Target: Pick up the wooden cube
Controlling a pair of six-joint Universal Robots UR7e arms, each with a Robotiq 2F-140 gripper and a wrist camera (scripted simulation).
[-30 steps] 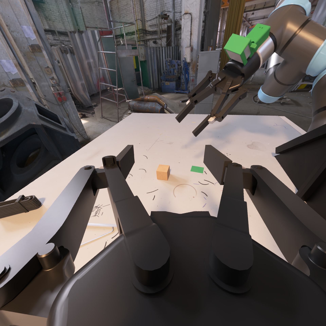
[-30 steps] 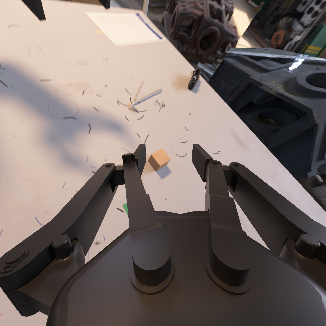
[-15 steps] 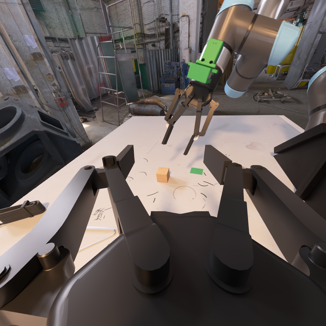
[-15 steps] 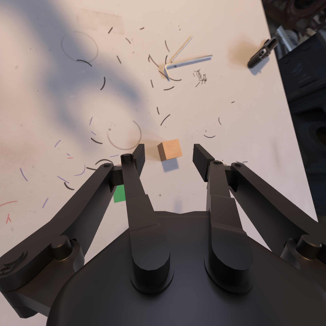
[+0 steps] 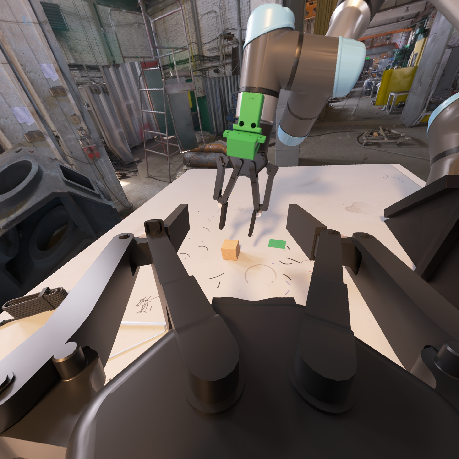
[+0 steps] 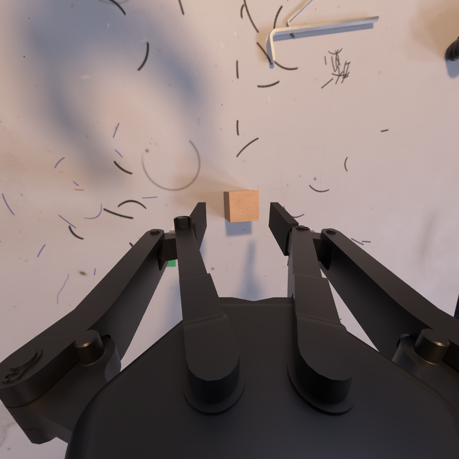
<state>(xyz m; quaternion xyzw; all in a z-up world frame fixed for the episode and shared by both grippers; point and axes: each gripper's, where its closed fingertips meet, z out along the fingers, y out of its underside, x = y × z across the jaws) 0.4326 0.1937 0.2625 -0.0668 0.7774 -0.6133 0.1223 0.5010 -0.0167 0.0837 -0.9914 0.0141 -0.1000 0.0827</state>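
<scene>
The wooden cube (image 5: 230, 249) rests on the white table (image 5: 323, 193). It also shows in the right wrist view (image 6: 241, 205), seen from above. My right gripper (image 6: 238, 211) is open and points straight down, its fingertips on either side of the cube and still above it. In the left wrist view the right gripper (image 5: 236, 227) hangs open just above and behind the cube. My left gripper (image 5: 237, 221) is open and empty, held back from the cube on the near side.
A small green square (image 5: 277, 243) lies flat to the right of the cube. A bent metal hex key (image 6: 310, 32) and a black folded tool (image 5: 34, 301) lie near the table's left edge. Pen marks cover the tabletop. Dark machinery (image 5: 37, 203) stands left of the table.
My right gripper has swung over the cube, turned to point straight down and come lower, with the cube now centred between its open fingers. My left gripper has moved only slightly.
</scene>
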